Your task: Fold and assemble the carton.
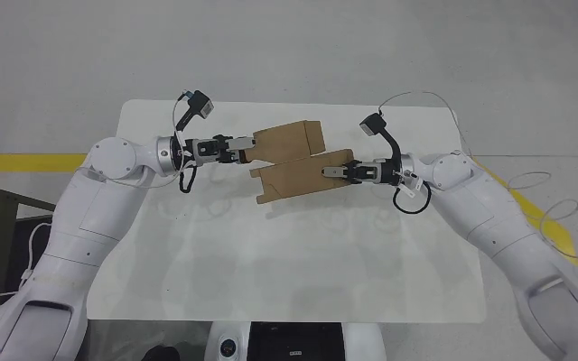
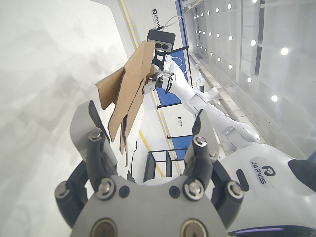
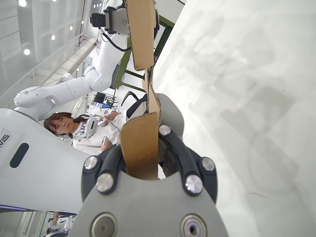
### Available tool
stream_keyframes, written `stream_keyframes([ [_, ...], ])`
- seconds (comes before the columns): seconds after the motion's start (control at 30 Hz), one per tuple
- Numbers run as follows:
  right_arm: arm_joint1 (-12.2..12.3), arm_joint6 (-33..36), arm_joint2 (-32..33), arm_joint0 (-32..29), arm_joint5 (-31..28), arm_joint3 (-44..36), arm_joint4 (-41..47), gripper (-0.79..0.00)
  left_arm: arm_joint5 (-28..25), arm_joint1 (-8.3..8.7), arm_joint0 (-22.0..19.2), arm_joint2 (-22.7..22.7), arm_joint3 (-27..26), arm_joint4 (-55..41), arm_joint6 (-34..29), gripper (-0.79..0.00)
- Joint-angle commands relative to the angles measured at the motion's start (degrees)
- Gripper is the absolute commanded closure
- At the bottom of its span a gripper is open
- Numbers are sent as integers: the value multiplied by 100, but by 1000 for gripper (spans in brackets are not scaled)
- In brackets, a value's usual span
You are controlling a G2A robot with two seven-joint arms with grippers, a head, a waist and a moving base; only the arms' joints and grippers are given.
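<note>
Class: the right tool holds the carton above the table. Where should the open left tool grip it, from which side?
Likely the free panel edge of the carton facing the left tool, approached edge-on from the side opposite the right tool. The thin board lines up with the open fingers, which can close on its faces.

The carton [image 1: 289,158] is plain brown cardboard, unprinted. The table [image 1: 316,262] is white, with faint grey mottling. The left gripper [image 2: 145,114] has pale grey fingers with black pads and black links — silver bolts dot its grey base; the right gripper [image 3: 154,109] shows the same colours. The floor [image 1: 271,45] is grey, crossed by a yellow stripe [image 1: 36,162].
</note>
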Motion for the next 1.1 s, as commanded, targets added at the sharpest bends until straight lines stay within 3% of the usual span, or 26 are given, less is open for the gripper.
stream_keyframes([
  [0.0, 1, -11, 28, -4, -11, 2, -14, 0, 9, -1, 27, -13, -34, 20, -18, -680],
  [0.43, -57, -7, 88, -39, -6, 178, -196, 0, 68, -17, 88, -135, -197, -88, -132, -702],
  [0.7, -114, 23, 125, -23, 23, 170, -236, 0, 125, -60, 71, -74, -259, -22, -63, -671],
  [0.8, -127, 20, 143, -26, 21, 173, -249, 0, 127, -86, 41, -28, -241, 7, -32, -634],
  [0.93, -140, 19, 162, -33, 19, 172, -279, 0, 119, -114, 7, 19, -161, 52, -21, -489],
  [1.07, -149, 27, 183, -42, 28, 164, -290, 0, 90, -131, -13, 35, -86, 121, -22, -434],
])
